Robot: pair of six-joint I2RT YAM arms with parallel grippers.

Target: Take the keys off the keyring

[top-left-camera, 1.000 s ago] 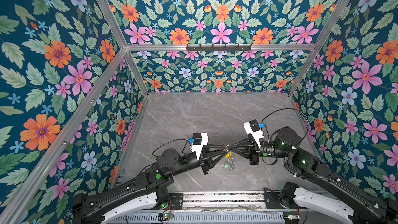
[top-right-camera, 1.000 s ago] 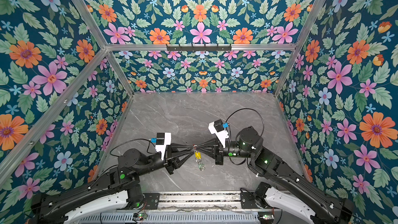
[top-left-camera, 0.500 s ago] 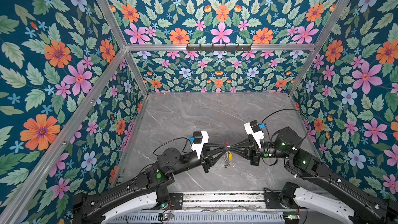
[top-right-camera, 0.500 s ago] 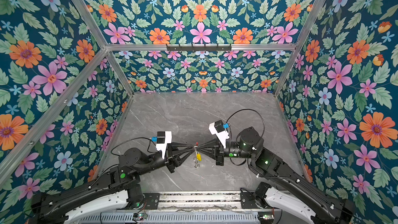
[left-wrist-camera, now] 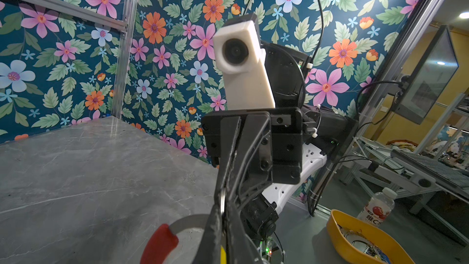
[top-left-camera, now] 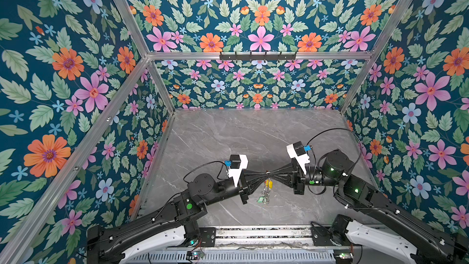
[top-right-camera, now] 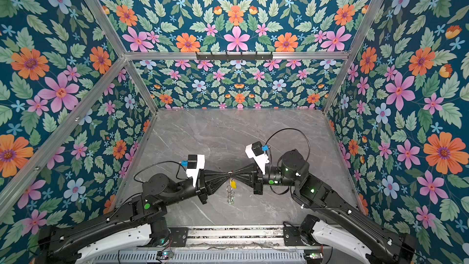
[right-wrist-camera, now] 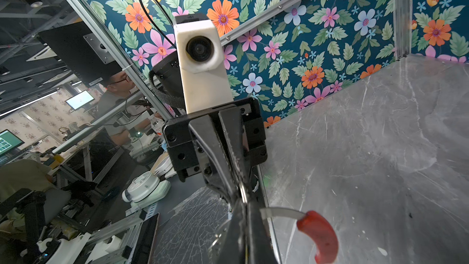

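Watching from the near side: both arms meet tip to tip over the near middle of the table point(top-left-camera: 241, 135), well above its surface. The right gripper point(top-left-camera: 274, 173) has its fingers clamped on the keyring point(right-wrist-camera: 279, 211). The grey band runs into them, and the red sleeve point(right-wrist-camera: 320, 233) curves away on the far side.

The left gripper point(top-left-camera: 262, 173) has its fingers pressed together at the same spot on the hoop. Whether they pinch the hoop wire or a split ring, I cannot tell.

The keys hang just below the meeting point, clear of the table: yellow tag point(top-left-camera: 269, 183) highest, then silver split rings point(top-left-camera: 265, 196), with the green tag point(top-left-camera: 259, 200) lowest in a top view.

Judgement: this is the grasp-and-separate step, and no key is off yet. The next move likely calls for one hand to hold the hoop steady while the other works a split ring along to the hoop's opening. That needs small, slow pulls, or the thin wire slips out.
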